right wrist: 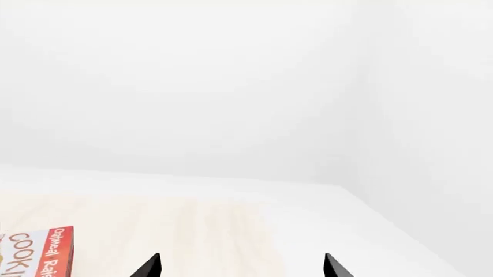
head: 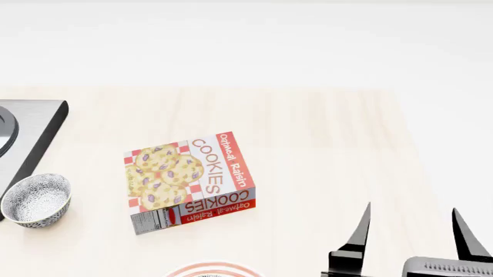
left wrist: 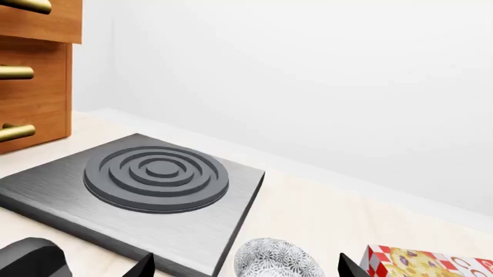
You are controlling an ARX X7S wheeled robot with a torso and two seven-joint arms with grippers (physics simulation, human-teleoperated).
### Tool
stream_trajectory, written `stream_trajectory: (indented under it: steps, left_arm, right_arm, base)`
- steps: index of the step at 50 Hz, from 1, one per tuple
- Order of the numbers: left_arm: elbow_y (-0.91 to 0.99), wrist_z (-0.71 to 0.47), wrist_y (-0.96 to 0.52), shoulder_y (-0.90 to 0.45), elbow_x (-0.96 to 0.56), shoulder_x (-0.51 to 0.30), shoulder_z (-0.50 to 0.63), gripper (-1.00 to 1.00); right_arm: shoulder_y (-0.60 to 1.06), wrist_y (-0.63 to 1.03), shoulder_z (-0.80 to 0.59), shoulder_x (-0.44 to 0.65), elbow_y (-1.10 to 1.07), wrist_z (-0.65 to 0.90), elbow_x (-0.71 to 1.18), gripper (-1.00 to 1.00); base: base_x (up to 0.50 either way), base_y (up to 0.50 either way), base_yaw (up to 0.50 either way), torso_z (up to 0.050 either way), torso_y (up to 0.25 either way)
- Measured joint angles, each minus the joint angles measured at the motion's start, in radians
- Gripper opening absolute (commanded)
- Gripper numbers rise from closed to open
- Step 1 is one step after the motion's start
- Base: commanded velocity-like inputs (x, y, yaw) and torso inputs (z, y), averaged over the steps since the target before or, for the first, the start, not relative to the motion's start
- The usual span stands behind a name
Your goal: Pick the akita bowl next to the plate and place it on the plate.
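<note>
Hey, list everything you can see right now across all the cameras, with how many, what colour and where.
akita bowls: two, grey-black-white patterned, one on the counter's left, beside the hob, one on the plate, just showing.
plate: one, white with red rings, only its rim at the head view's bottom edge.
cookie box: one, red, white and yellow, lying mid-counter.
hob: one, grey metal with dark ringed burner, far left.
drawers: wooden, brass handles, beyond the hob.
counter: pale wood against a white wall.
left gripper: black jaws apart, bowl between them in its view.
right gripper: black jaws apart, empty.

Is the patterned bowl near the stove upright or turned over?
Upright. In the head view the akita bowl shows its open mouth and pale speckled inside facing up, resting on the counter.
</note>
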Motion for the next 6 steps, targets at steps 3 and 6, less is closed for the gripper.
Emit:
stream_trajectory:
  steps: [3,6]
  left_arm:
    - [-0.001,0.001,0.000,0.000,-0.002,0.000,0.000,1.00]
    - [-0.002,0.001,0.001,0.000,-0.003,0.000,0.000,1.00]
  right_arm:
    - [-0.005,-0.004,-0.001,0.004,-0.011,0.006,-0.013,1.00]
    - [-0.012,-0.012,0.001,0.009,-0.023,0.013,-0.027,1.00]
  base:
    - [0.00,0.00,0.00,0.000,0.000]
    - [0.00,0.00,0.00,0.000,0.000]
